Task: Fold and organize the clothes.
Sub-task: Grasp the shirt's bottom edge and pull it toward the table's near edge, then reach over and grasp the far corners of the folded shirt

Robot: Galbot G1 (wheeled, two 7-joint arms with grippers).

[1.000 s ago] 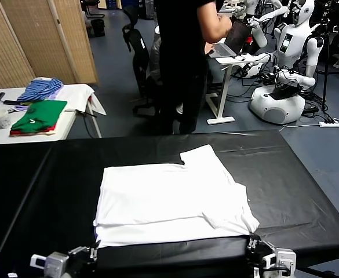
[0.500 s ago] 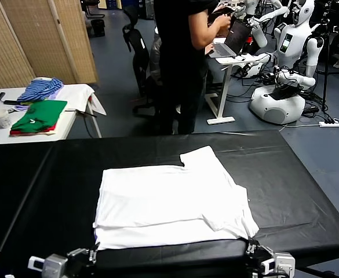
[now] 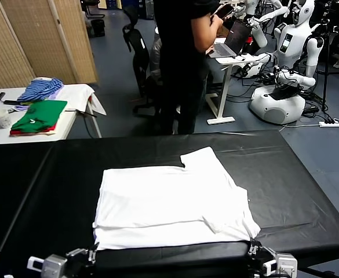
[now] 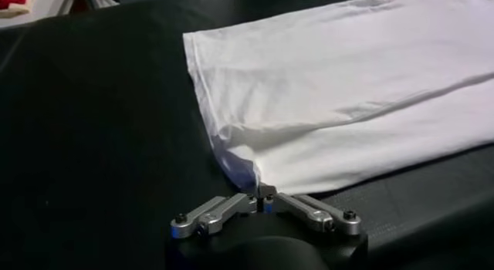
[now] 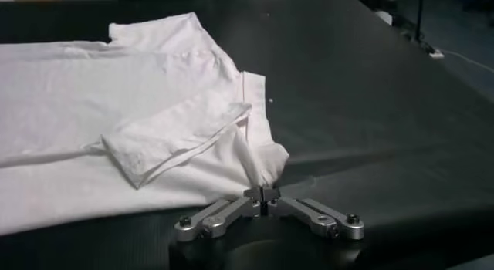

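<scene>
White T-shirt point(image 3: 169, 205) lies partly folded on the black table point(image 3: 296, 191), with both grippers at its near edge.

The shirt is light, soft and limp, so take it by corners or hems; it will sag and slide on the smooth cover. Your left gripper point(image 4: 261, 200) is pinched shut on the near left corner. Your right gripper point(image 5: 262, 196) looks closed on the near right corner, though it may be starting to let go. Since a second ago, that right corner has been drawn slightly nearer you.
</scene>
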